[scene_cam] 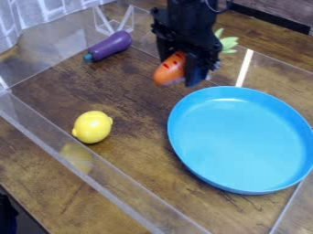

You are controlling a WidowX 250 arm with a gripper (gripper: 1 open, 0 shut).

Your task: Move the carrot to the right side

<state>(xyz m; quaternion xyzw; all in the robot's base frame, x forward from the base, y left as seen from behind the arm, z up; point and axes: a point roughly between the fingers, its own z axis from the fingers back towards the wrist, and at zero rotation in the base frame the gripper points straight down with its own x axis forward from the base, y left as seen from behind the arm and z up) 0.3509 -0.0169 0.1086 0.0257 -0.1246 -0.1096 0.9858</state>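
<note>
Roughly midway. Gripper (184, 66) clamped on the carrot (171, 68) — lifted clear of the table (134, 110), just beyond the blue plate (240, 137) rim, well apart from eggplant (109, 45). Left to do — carry rightward, set down, release.

Gripper (181, 66) comes in from the top edge, pointing steeply down, black fingers (197, 64) clamped tight on the carrot (171, 68), which hangs off the tabletop.

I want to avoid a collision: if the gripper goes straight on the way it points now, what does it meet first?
Probably the wooden table, just beside the blue plate's near rim. The gripper points steeply down, shut on the carrot. Depth is unclear.
</note>
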